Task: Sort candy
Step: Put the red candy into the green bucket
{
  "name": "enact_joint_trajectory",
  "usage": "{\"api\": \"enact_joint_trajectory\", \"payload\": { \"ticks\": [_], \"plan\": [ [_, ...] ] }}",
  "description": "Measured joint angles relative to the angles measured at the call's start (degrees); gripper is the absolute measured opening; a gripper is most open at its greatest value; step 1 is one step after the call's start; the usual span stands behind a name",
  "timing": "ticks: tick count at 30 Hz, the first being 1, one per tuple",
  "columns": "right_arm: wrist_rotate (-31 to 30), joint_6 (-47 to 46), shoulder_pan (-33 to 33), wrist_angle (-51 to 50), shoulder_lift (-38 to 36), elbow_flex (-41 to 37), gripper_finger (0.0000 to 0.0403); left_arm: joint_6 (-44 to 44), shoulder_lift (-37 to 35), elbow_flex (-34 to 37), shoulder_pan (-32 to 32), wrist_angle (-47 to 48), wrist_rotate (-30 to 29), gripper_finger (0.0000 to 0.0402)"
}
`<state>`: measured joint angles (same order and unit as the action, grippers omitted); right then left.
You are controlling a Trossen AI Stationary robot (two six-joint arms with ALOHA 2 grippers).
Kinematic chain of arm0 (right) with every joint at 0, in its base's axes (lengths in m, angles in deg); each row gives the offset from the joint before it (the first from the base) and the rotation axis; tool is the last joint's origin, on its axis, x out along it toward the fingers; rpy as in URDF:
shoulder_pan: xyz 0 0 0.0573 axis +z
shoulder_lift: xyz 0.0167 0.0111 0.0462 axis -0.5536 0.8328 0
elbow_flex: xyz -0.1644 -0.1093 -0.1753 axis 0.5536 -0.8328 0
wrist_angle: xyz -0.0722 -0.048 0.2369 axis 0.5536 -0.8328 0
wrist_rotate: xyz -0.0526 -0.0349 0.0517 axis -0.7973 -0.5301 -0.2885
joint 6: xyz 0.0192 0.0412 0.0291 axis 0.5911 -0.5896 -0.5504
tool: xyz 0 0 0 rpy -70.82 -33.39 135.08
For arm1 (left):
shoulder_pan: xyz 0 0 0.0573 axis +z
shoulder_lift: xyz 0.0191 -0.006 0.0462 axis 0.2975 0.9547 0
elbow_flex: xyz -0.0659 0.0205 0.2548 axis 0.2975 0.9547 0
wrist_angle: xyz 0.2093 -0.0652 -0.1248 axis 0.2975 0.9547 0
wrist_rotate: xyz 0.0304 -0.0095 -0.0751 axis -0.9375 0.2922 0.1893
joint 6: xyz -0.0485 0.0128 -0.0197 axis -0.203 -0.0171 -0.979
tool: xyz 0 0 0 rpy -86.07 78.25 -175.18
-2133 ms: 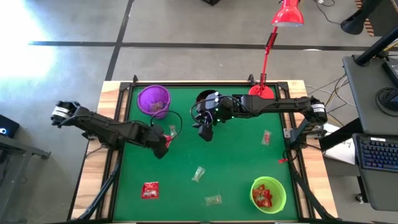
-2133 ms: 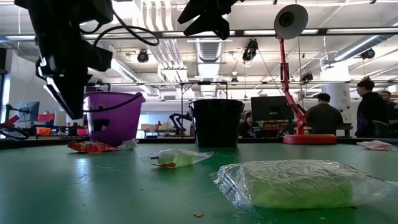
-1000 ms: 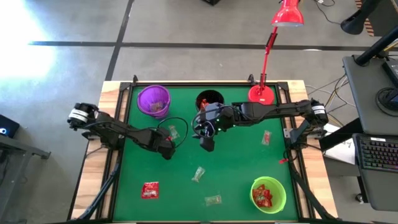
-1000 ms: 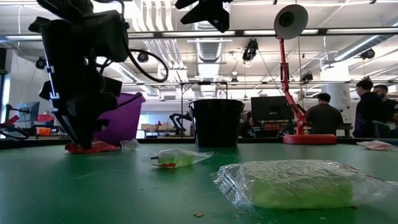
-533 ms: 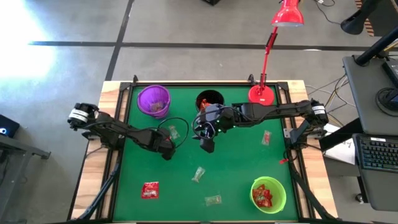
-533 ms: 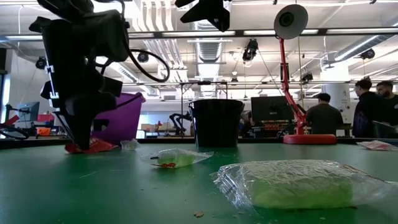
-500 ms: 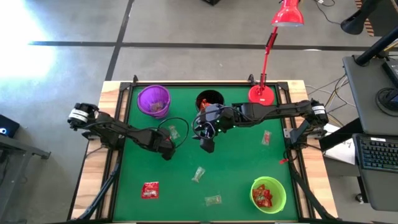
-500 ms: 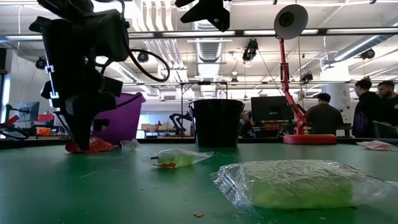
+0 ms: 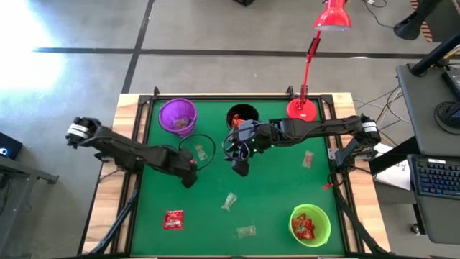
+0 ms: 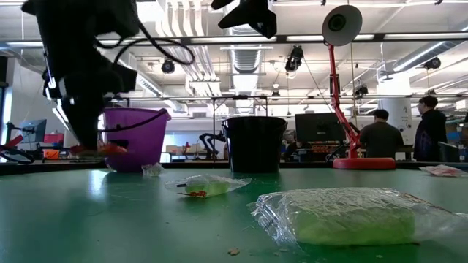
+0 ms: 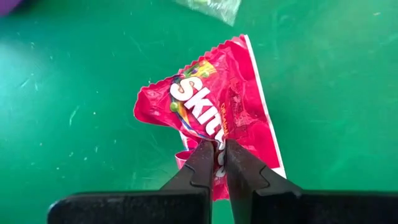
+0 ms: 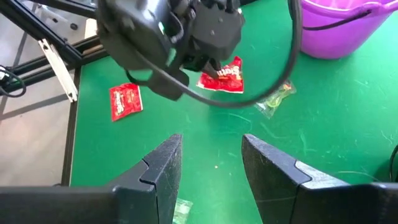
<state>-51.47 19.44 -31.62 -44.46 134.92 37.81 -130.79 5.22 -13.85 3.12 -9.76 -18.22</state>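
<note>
Your left gripper (image 11: 216, 154) is clamped on one edge of the red candy packet (image 11: 214, 112), lifted just off the table in front of the purple cup (image 9: 177, 115). Carry it slowly so the thin pinch holds. Your right gripper (image 12: 208, 165) waits with fingers apart beside the black cup (image 9: 242, 115).

Three cups (image 9: 177, 115), six loose candies (image 9: 173, 219), one lamp (image 9: 305, 106), two arms (image 9: 129, 150).

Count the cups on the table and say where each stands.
3: purple cup at the far left, black cup far centre, green cup near right corner. None seems hidden.
</note>
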Motion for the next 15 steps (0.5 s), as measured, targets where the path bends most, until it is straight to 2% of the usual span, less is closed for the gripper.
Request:
{"api": "enact_joint_trajectory", "payload": {
  "ticks": [8, 15],
  "plan": [
    [0.0, 0.31, 0.03, -0.02, 0.0, 0.0, 0.016, 0.69, -11.64, -0.88, -0.4, -0.21, -1.87, 0.0],
    [-0.02, 0.41, 0.0, 1.37, 0.58, -0.06, 0.016, 4.5, -19.14, -1.9, -0.4, -3.78, -8.25, 0.0]
  ]
}}
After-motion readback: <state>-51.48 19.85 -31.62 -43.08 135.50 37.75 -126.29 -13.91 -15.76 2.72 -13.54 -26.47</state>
